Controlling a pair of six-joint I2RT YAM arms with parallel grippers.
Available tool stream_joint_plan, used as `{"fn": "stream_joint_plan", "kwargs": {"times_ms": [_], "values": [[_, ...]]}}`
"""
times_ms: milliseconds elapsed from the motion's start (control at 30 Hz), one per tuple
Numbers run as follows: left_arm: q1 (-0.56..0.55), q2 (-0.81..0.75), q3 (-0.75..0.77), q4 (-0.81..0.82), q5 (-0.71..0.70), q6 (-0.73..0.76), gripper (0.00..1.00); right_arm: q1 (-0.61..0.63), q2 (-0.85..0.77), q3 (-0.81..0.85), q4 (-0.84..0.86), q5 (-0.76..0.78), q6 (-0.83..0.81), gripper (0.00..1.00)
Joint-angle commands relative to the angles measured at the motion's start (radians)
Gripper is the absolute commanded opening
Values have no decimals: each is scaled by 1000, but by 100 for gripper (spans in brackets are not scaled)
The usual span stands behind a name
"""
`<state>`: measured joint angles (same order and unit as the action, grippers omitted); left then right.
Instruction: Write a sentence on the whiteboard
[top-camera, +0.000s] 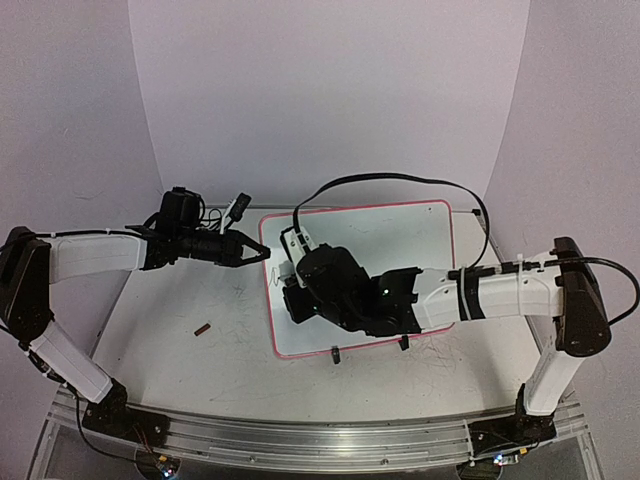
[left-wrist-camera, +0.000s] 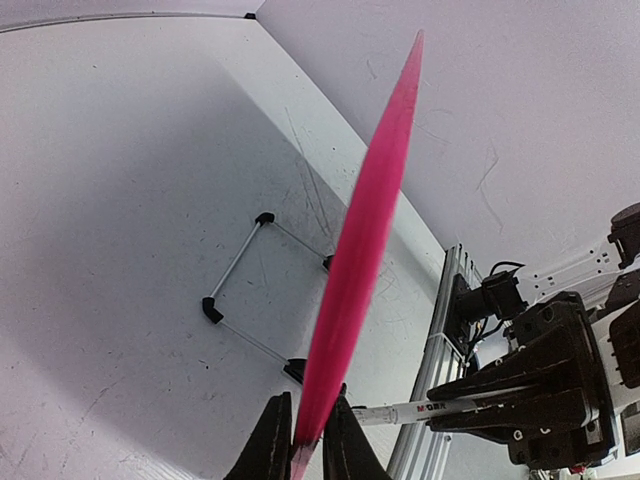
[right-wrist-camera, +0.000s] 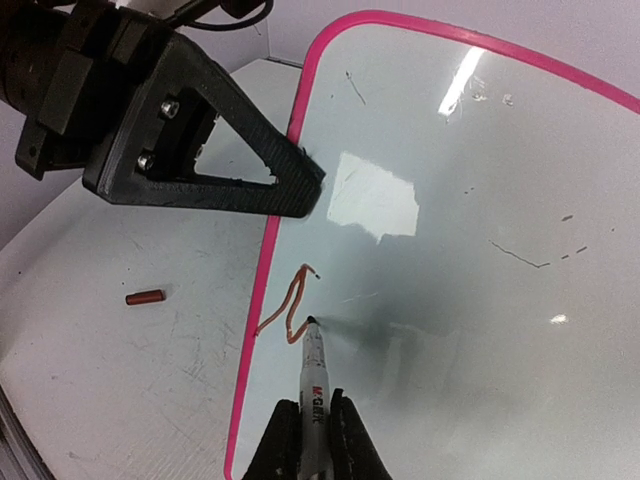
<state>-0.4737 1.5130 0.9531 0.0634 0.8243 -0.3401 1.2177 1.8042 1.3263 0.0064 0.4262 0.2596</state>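
whiteboard (top-camera: 400, 240): lies mid-table, its long left rim turned toward the left arm, with two black clips (top-camera: 335, 352) on the near edge
left gripper (top-camera: 258, 250): narrowed onto the pink left rim, pinching it about midway along
right gripper (right-wrist-camera: 310, 428): closed around a white marker (right-wrist-camera: 314, 375), whose tip touches the board just inside the left rim
sentence (right-wrist-camera: 290, 305): only one looped reddish-brown stroke, hugging the left rim, near the left fingertip but apart from it
open room: white board face runs from the stroke to the right and far rims; the right forearm hangs over the near half
table (top-camera: 170, 350): a small red cap (top-camera: 203, 328) lies well left of the board; a metal rail (top-camera: 330, 440) runs along the near edge
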Motion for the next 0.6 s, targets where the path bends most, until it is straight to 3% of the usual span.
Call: {"fn": "stream_joint_plan", "kwargs": {"times_ms": [0, 300, 567], "values": [[-2, 0, 1, 34, 38, 1, 12, -40, 3, 42, -5, 75, -14, 0], [-2, 0, 0, 34, 37, 1, 12, -56, 1, 60, -5, 86, -30, 0], [-2, 1, 0, 36, 34, 1, 12, -38, -98, -9, 20, -9, -34, 0]]}}
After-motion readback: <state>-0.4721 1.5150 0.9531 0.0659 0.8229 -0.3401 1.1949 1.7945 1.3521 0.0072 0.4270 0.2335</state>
